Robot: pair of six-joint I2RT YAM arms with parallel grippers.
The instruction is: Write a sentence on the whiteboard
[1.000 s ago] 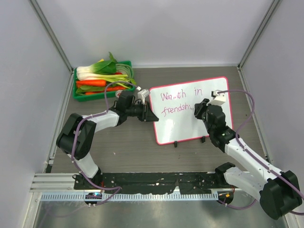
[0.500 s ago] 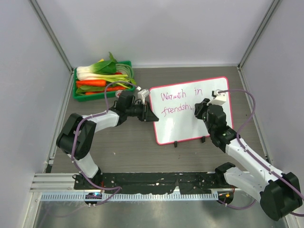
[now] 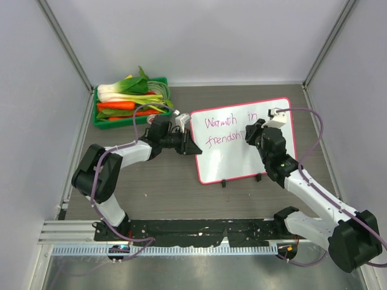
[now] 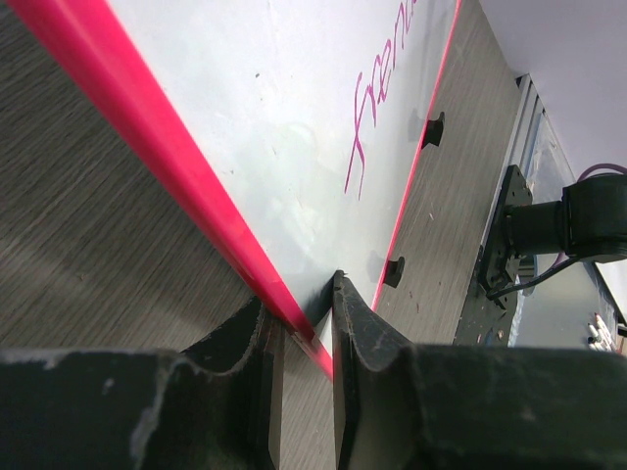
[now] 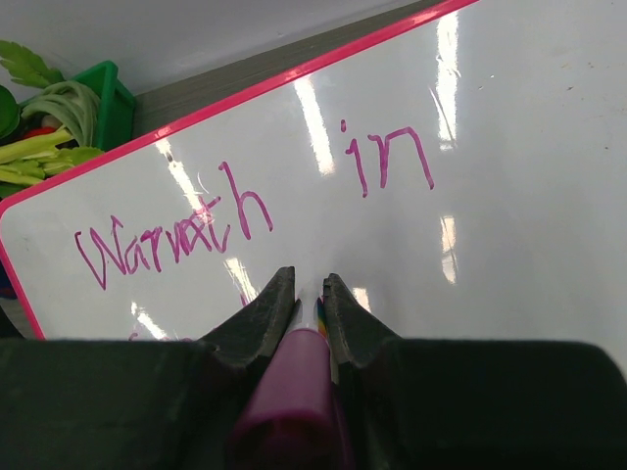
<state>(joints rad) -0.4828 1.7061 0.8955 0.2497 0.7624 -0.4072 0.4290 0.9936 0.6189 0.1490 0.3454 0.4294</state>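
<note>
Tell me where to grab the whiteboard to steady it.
Grip the whiteboard's pink frame at the left edge, from the left, as the left gripper does: the thin rim fits between fingers and leaves the face free for the right gripper's marker.

The right hand [image 3: 248, 136] covers the end of the sentence [image 3: 222, 140], seemingly after "friendsh".

Robotics lab test cell, grey wall panels [image 3: 199, 36] in aluminium framing [image 3: 68, 43] beyond the left claw [image 3: 193, 147] and right claw [image 3: 247, 136], wood-grain desk [image 3: 163, 181] beneath.
</note>
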